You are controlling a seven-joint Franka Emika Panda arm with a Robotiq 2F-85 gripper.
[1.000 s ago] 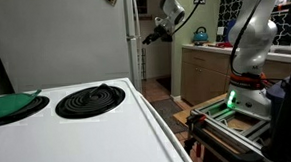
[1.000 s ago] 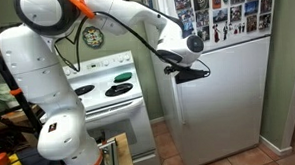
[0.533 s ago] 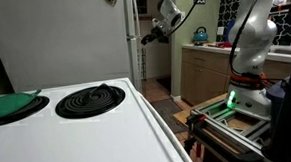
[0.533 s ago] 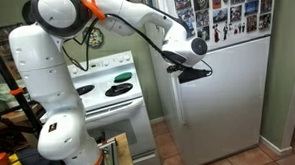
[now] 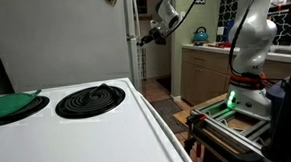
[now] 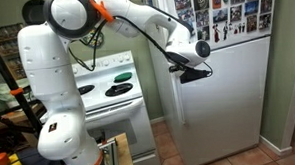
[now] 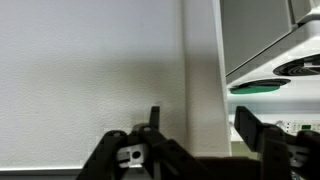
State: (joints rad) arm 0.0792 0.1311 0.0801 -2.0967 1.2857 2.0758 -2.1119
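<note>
Gripper point(image 6: 192, 75) sits high up against the white lower fridge door point(image 6: 234, 104), on the side next to the stove point(image 6: 113, 89). From the wrist camera I see the fingers point(image 7: 130, 155) standing apart, with the door's vertical edge between them (contact I cannot make out). I see nothing clamped. The door looks closed.

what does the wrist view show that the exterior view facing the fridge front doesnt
Only the wrist view: the claw from close up, its fingers spread apart before the white fridge door. Only that exterior view: the arm's white body and the photos stuck higher up. Both: the fridge door and the stove.
</note>
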